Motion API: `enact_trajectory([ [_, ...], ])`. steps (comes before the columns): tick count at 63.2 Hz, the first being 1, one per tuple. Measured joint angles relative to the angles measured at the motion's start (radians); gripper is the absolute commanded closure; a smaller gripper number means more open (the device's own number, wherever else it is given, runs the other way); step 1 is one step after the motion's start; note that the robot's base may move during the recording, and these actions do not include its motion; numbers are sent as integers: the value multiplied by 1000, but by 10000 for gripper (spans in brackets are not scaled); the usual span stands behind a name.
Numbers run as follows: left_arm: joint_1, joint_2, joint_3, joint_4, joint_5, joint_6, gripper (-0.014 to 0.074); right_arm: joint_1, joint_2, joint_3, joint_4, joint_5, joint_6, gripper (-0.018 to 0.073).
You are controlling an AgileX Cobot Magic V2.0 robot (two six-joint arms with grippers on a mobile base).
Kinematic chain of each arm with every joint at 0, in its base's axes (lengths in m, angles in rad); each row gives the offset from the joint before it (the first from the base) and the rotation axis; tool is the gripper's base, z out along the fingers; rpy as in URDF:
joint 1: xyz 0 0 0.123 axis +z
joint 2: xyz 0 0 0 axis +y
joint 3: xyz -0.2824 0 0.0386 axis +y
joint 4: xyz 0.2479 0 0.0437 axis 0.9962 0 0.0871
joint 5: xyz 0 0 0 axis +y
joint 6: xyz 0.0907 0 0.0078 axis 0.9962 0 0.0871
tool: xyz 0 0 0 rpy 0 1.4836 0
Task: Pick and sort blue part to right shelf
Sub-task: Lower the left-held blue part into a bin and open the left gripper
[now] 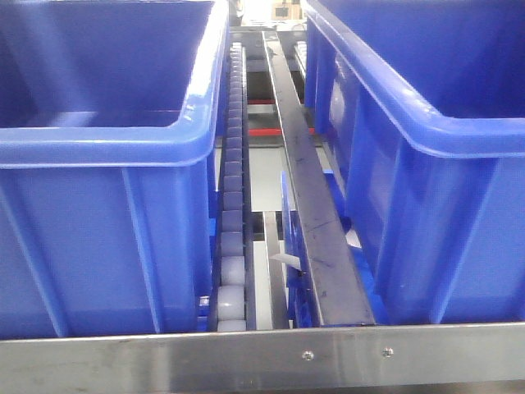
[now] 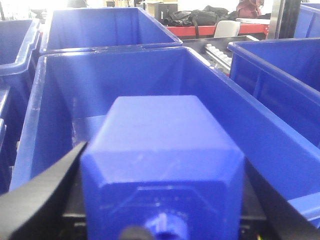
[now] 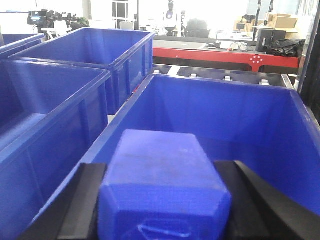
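Front view, left to right: 1 left crate (image 1: pixel 98 205), the roller track (image 1: pixel 234 205), a steel bar (image 1: pixel 316 222) and 1 right crate (image 1: pixel 435 205), all behind the front rail (image 1: pixel 246 357) of the right shelf (image 1: pixel 459 353).

Left wrist view: my left gripper (image 2: pixel 165 155) clamps the blue part (image 2: pixel 160 135), with 1 black finger (image 2: pixel 45 200) on each side. Its round knob faces the camera and an open crate (image 2: pixel 125 80) lies beyond.

Right wrist view: my right gripper (image 3: pixel 165 167) likewise clamps a second blue block (image 3: pixel 160 180), with another crate (image 3: pixel 220 105) beyond it.
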Motion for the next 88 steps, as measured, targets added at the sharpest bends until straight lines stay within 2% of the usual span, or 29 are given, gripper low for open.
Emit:
enact_trajectory([
  [78,0,0,0,0,0,-2,316,0,0,0,0,0,-2,283],
  [88,0,2,0,0,-64,-2,316,0,0,0,0,0,-2,283],
])
